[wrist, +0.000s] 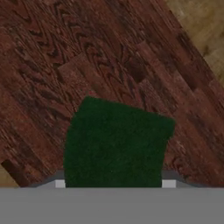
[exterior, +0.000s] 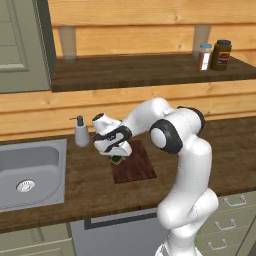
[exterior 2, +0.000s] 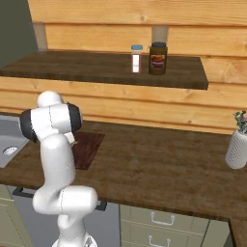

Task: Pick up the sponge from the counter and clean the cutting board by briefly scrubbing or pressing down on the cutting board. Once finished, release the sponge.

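— Under my gripper (exterior: 117, 158), what?
— Cutting board (exterior: 135, 165) on the counter (exterior: 85, 180); I pinch the sponge (wrist: 114, 144) over it.
— Containers?
— Sink (exterior: 30, 172) off to one side of my hand; jars (exterior: 221, 55) on the shelf (exterior: 150, 70) above it.

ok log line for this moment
phase: scrub | gripper: shut on sponge | sponge: over cutting board | contact: cannot tell

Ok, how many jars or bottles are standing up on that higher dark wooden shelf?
2. A small clear bottle with a light blue cap and a dark brown jar with a black lid stand side by side toward the shelf's right end. Nothing else is visible on it.
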